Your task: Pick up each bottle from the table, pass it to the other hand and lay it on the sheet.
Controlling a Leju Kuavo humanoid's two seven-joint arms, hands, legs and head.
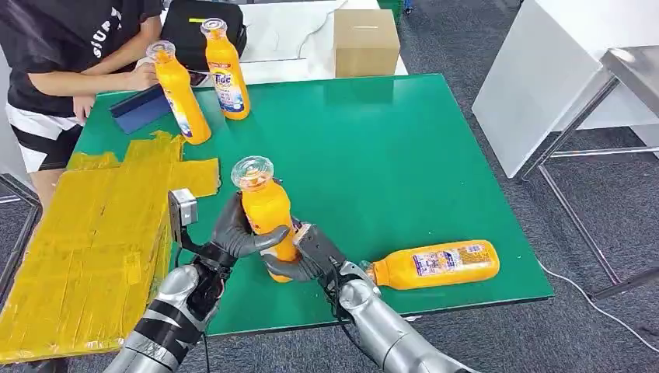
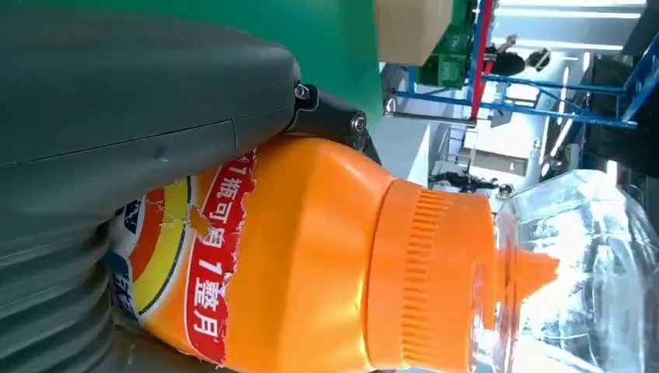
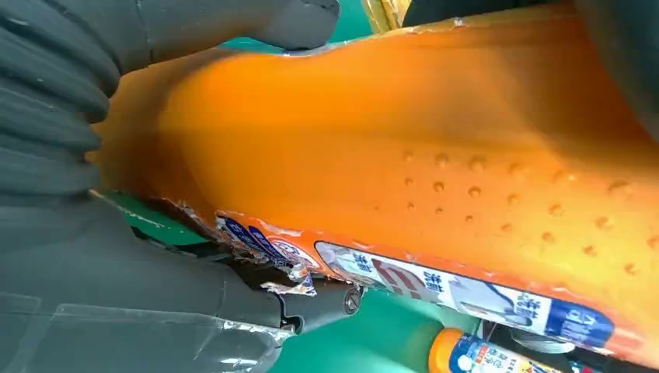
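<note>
Gripping the same orange bottle point(image 1: 266, 216) from two sides, both hands meet above the near part of the green table point(image 1: 373, 148). The left hand point(image 1: 235, 233) has its thumb and fingers wrapped around the middle of the bottle, and the right hand point(image 1: 307, 256) holds it lower, near the base. The bottle stands almost upright between them, with its clear cap point(image 1: 252, 171) on top. In the left wrist view the orange neck and the clear cap point(image 2: 575, 272) come out just beyond the thumb point(image 2: 148, 101). In the right wrist view the orange body point(image 3: 435, 148) lies against the grey fingers point(image 3: 54, 85), and its label is torn at the edge.

Just beside the right wrist, on the outer side, a second bottle point(image 1: 435, 264) lies flat on the table. Beside the left arm, on its outer side, the yellow sheet point(image 1: 93, 233) covers the table edge. Far ahead of the left hand two more bottles point(image 1: 180, 93) point(image 1: 225, 70) stand upright; a person's hand point(image 1: 144, 76) is just beside one of them. A cardboard box point(image 1: 365, 43) sits well beyond the hands.
</note>
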